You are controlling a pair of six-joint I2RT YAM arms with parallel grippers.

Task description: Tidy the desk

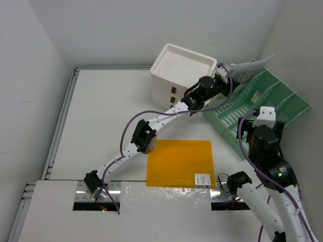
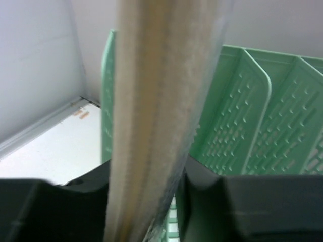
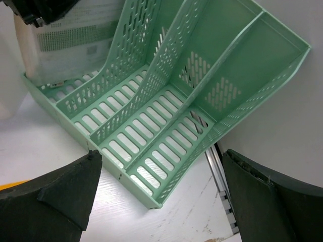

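Step in hand, prob.: filing papers. The matte-white desk (image 1: 101, 116) w/ silver edge rails lies under both arms. At its far-right corner the L gripper (image 2: 146, 201) has a clear-sleeved sheaf of printed paper (image 3: 70, 40) upright between its jaws. Pinching or slack, can't tell. The sheaf is in the pale-green slotted plastic file rack (image 3: 202, 75), slot nearest the white three-drawer box (image 1: 181, 65); the other 3 slots are bare. R gripper (image 3: 160, 154) is spread wide, holding nothing, over the rack. Next, prob.: let go, back out straight, then fetch the flat orange folder (image 1: 179, 161) at the near edge.
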